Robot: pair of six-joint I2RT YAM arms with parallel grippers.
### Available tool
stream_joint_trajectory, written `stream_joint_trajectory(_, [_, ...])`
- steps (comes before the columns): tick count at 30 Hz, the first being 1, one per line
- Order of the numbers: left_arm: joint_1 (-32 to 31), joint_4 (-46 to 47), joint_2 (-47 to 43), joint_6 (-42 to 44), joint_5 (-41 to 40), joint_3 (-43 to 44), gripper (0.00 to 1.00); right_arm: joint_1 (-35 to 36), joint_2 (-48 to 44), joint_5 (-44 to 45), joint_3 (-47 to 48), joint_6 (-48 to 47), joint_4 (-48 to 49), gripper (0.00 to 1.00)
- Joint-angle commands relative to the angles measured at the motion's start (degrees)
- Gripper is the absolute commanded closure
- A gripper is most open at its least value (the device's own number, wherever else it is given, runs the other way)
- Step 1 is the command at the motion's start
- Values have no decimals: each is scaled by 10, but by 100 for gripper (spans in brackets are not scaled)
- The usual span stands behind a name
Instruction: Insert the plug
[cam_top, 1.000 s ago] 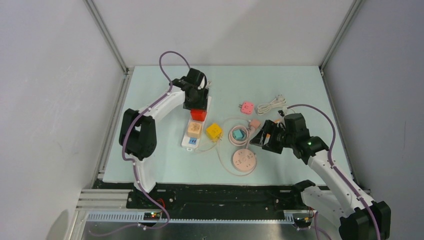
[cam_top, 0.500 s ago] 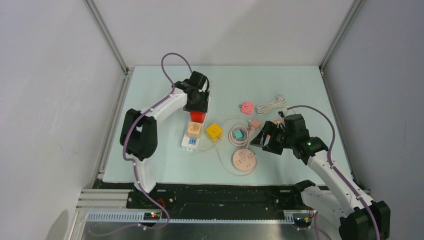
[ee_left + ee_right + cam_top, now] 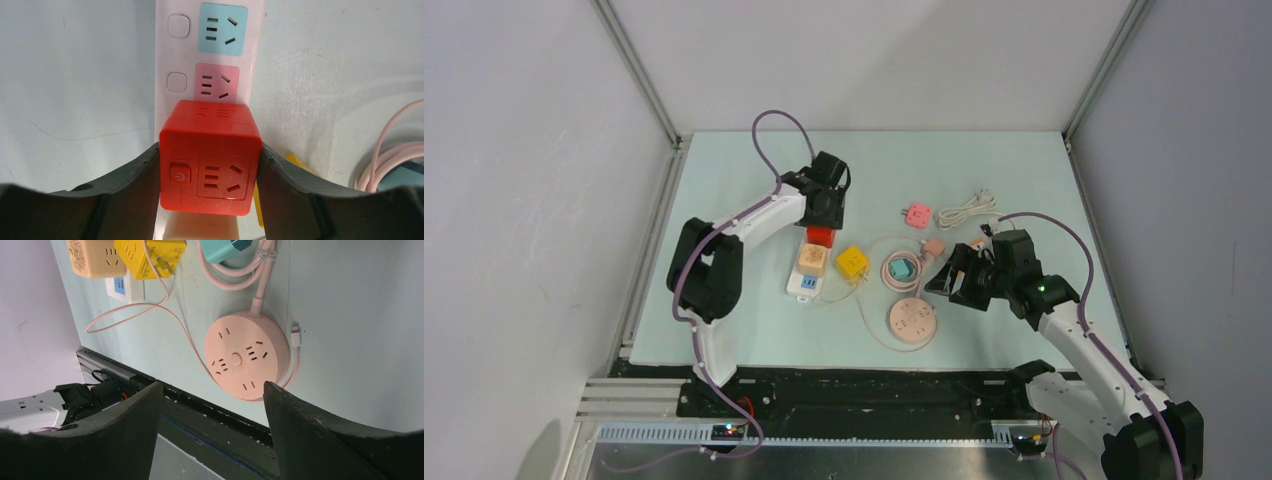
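Observation:
A red cube plug [image 3: 821,237] sits on the white power strip [image 3: 804,285], just below its free pink and blue sockets. In the left wrist view the red cube [image 3: 210,157] fills the gap between my fingers, and the strip [image 3: 172,50] runs away above it. My left gripper [image 3: 209,150] is shut on the cube, one finger [image 3: 135,185] pressed to each side; from above the left gripper [image 3: 827,205] covers the strip's far part. My right gripper [image 3: 949,278] is open and empty, held above the table right of the round pink socket [image 3: 912,322].
A beige cube [image 3: 813,259] is on the strip below the red one. A yellow cube [image 3: 852,262] lies beside it. A teal plug [image 3: 901,269] sits in a coiled pink cord. A small pink adapter [image 3: 918,214] and a white cable [image 3: 967,208] lie farther back.
My left gripper has moved a little down toward the strip and now covers more of the red cube. The right arm has barely moved.

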Motion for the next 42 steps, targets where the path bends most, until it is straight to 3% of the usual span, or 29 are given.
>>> stream_joint_trajectory(1, [-4,14,20,-29,-1,-61,100,-5,-13,4,0,-13,7,23])
stream_joint_trajectory(9, [-3,80,13,-27,21,-120,100,-9,-15,1,-1,-16,3,23])
stream_joint_trajectory(11, [-3,83,12,-23,17,-120,95,-10,-15,1,0,-18,3,23])
stream_joint_trajectory(14, [0,82,5,-23,10,-110,55,-10,-14,3,0,-19,3,22])
stream_joint_trajectory(17, [5,82,-5,-15,20,-85,33,-11,-16,-1,0,-18,8,18])
stream_joint_trajectory(20, [7,82,-14,-4,26,-58,4,-11,-22,-2,0,-18,12,16])
stream_joint_trajectory(28, [6,81,-52,57,47,4,0,-13,-40,-9,0,-6,13,16])
stream_joint_trajectory(42, [10,75,-48,58,13,-41,1,-12,-72,4,-1,-17,-9,16])
